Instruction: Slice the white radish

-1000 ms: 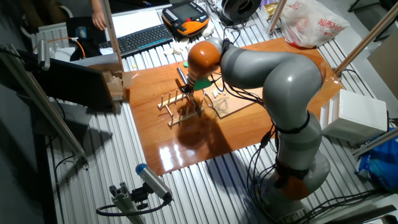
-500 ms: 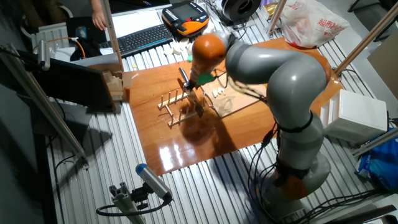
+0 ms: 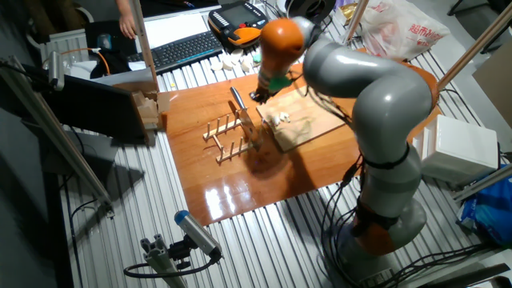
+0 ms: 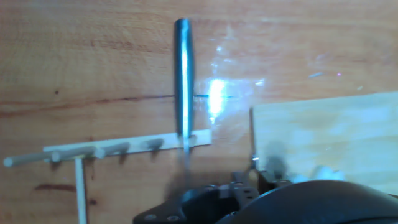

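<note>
Fixed view: the grey KUKA arm with the orange wrist joint (image 3: 282, 38) is leaning over the far side of the glossy reddish-brown wooden tabletop (image 3: 240, 188). The two-finger gripper (image 3: 262, 90) is hanging beneath the orange joint, above the far-left corner of the light wooden cutting board (image 3: 308, 128). Whether its fingers are spread or pressed together, I cannot tell; they are too small and dark here.

A small pale white radish piece (image 3: 278, 120) is lying on the cutting board, near its left edge, just beside the gripper. Its exact shape is blurred.

A knife with a dark grey metallic handle (image 3: 238, 99) is standing tilted in a light wooden peg rack (image 3: 230, 138), which is sitting on the tabletop just left of the board.

Hand view: the dark handle (image 4: 183, 74) is running straight up the frame, its lower end meeting the pale rack bar (image 4: 127, 147). The cutting board's corner (image 4: 323, 134) is showing at right. Dark gripper hardware is filling the bottom edge, out of focus.

Behind the table, a black keyboard (image 3: 182, 50) and an orange-and-black teach pendant (image 3: 238, 22) are resting.
</note>
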### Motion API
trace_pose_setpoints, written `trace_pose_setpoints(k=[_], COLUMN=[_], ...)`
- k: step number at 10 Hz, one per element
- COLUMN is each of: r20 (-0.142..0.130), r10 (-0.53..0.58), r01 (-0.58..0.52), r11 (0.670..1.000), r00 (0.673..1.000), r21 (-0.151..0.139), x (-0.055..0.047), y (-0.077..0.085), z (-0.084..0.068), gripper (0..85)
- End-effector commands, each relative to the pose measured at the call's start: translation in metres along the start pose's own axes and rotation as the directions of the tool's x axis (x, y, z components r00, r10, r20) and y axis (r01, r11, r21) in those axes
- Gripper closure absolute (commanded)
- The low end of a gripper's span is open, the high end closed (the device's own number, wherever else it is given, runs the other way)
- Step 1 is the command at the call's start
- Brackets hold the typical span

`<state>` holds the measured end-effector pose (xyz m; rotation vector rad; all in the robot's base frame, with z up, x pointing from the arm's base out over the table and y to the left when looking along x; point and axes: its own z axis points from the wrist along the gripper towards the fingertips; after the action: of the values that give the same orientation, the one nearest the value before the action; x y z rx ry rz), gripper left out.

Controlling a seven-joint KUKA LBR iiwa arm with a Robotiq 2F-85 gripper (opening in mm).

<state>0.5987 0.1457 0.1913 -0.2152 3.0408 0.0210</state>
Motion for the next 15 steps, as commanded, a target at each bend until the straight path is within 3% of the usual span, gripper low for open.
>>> trace_pose_setpoints(k=[1,3,4,5,6,7,12,15], r20=[0.008,0.029,0.031,0.034,0.050,0.049,0.022,0.023], r10=[-0.019,-0.038,-0.033,-0.020,-0.017,-0.019,-0.020,-0.031], r01=[0.019,0.039,0.034,0.022,0.019,0.021,0.021,0.033], r11=[1.000,0.999,0.998,0.998,0.999,0.999,0.998,0.997], r00=[1.000,0.999,0.999,0.999,0.999,0.999,1.000,0.999], r21=[0.001,-0.035,-0.052,-0.059,-0.047,-0.040,-0.063,-0.072], x=[0.003,0.013,0.015,0.013,0.011,0.008,0.008,0.006], y=[-0.035,-0.058,-0.062,-0.060,-0.059,-0.060,-0.056,-0.051], z=[-0.026,-0.027,-0.026,-0.025,-0.023,-0.021,-0.021,-0.017], gripper=[85.0,85.0,85.0,85.0,85.0,85.0,85.0,85.0])
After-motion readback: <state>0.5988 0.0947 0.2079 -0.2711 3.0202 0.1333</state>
